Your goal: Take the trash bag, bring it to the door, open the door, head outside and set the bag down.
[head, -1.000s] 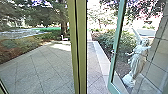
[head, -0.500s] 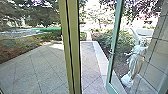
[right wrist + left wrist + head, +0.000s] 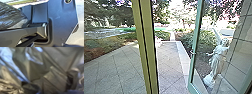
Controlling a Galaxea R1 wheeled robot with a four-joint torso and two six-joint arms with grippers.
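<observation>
A planted bed (image 3: pixel 96 48) is seen at the far left of the head view, bordered by broad paving (image 3: pixel 121 72) across the lower left. The scene is divided left of centre by an olive post (image 3: pixel 149 37). Mid-frame, a paved walk (image 3: pixel 171 62) is revealed through the doorway, and right of centre it is flanked by the glass door (image 3: pixel 195 37), which is held or left open; by what cannot be told. A pale statue (image 3: pixel 217 58) is glimpsed through the glass at right, backed by a tiled wall (image 3: pixel 236 50).

The dark trash bag (image 3: pixel 37 72) is shown close up, creased and glossy, in the left wrist view; in the right wrist view it is seen near the robot's own dark plate (image 3: pixel 60 27). Whether the jaws of the left gripper or the right gripper are open or closed cannot be told.

The doorway stage is judged to be in hand, with the bag not yet set down. A straight, slow passage is called for, with the bag kept clear of post and door, as the plastic could be snagged or torn.
</observation>
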